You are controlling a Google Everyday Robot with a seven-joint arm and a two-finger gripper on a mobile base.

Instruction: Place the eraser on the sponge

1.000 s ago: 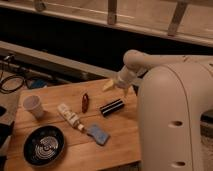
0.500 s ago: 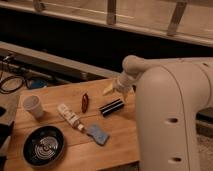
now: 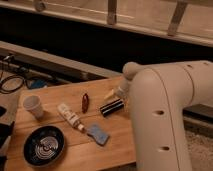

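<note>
The eraser [image 3: 112, 107], a short black block with pale stripes, lies on the wooden table [image 3: 60, 95] right of centre. The sponge [image 3: 98, 134], a flat light-blue pad, rests nearer the front edge, a little left of and below the eraser. My gripper [image 3: 110, 95] hangs at the end of the big white arm [image 3: 165, 110], just over the eraser's far side. The arm hides the table to the right of the eraser.
A slim reddish-brown object [image 3: 85, 102] lies left of the eraser and a white tube [image 3: 70, 117] left of the sponge. A white cup [image 3: 33, 106] and a black plate [image 3: 44, 145] occupy the table's left side. Cables [image 3: 15, 82] lie beyond the left edge.
The gripper has come down and slightly nearer, closing in on the eraser. The eraser, sponge and other objects have not moved.
</note>
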